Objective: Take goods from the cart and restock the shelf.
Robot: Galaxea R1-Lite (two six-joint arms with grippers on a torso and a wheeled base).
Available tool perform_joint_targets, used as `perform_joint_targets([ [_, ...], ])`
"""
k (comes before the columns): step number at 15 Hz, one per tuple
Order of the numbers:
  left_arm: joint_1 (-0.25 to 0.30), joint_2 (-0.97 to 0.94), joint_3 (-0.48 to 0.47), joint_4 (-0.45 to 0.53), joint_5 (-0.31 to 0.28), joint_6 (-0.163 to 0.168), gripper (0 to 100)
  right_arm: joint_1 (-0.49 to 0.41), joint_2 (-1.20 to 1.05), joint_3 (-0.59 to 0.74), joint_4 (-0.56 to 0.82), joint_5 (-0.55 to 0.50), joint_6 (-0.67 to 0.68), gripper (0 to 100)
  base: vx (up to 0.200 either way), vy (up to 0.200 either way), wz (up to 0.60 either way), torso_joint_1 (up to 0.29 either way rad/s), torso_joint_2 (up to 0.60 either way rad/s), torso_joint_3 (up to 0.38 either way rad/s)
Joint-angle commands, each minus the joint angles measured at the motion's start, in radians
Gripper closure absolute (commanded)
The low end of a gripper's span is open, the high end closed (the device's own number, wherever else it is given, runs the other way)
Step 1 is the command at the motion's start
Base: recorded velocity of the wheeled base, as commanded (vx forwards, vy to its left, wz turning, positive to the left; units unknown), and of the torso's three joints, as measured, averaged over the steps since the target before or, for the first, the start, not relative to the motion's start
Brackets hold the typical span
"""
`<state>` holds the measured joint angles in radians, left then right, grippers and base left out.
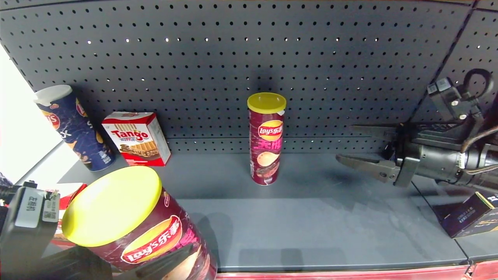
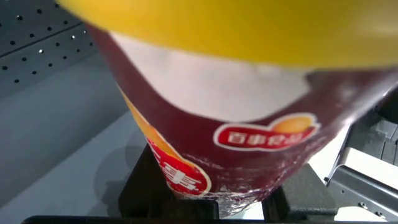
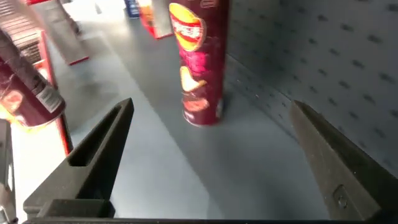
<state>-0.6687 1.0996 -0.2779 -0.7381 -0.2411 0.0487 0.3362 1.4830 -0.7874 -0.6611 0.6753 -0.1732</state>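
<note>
**A:** Head view: what is happening?

**B:** The left pincer (image 1: 159, 262) is clamping a tilted chip can (image 1: 132, 221) at the shelf (image 1: 311, 217) front. The right pincer (image 1: 346, 143) is hanging wide open and empty, beside the standing can (image 1: 266, 140).

**A:** Left wrist?

**B:** It is gripping the chip can low on its body.

**A:** Right wrist?

**B:** Spread fingers (image 3: 99, 149) are facing the standing can. I'd say placing is underway. Next it needs uprighting and setting down nearby.

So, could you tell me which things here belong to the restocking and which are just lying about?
Job: held chip can in the left hand; shelf; standing chip can by the open right hand.
Lying about: blue can, wafer box, dark box.
</note>
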Motion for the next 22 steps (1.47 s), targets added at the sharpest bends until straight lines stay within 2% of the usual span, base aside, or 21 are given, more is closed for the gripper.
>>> perform_joint_targets([
  [1,0.000,0.000,-0.001,0.000,0.000,0.000,100,0.003,0.131,-0.056,-0.045,0.093,-0.014,0,0.000,0.000,0.00,0.000,0.00,0.000],
  [2,0.000,0.000,-0.001,-0.001,0.000,0.000,100,0.001,0.180,-0.092,-0.091,0.145,-0.015,0,0.000,0.000,0.00,0.000,0.00,0.000],
  [6,0.001,0.000,-0.007,0.000,0.000,0.000,100,0.004,0.316,-0.180,-0.199,0.247,-0.017,0,0.000,0.000,0.00,0.000,0.00,0.000],
  [12,0.001,0.000,-0.007,-0.001,0.003,-0.017,100,0.055,0.467,-0.319,-0.223,0.245,-0.015,0,0.000,0.000,0.00,0.000,0.00,0.000],
  [22,0.009,0.000,-0.006,-0.001,0.003,-0.020,100,0.126,0.620,-0.411,-0.219,0.233,-0.012,0,0.000,0.000,0.00,0.000,0.00,0.000],
])
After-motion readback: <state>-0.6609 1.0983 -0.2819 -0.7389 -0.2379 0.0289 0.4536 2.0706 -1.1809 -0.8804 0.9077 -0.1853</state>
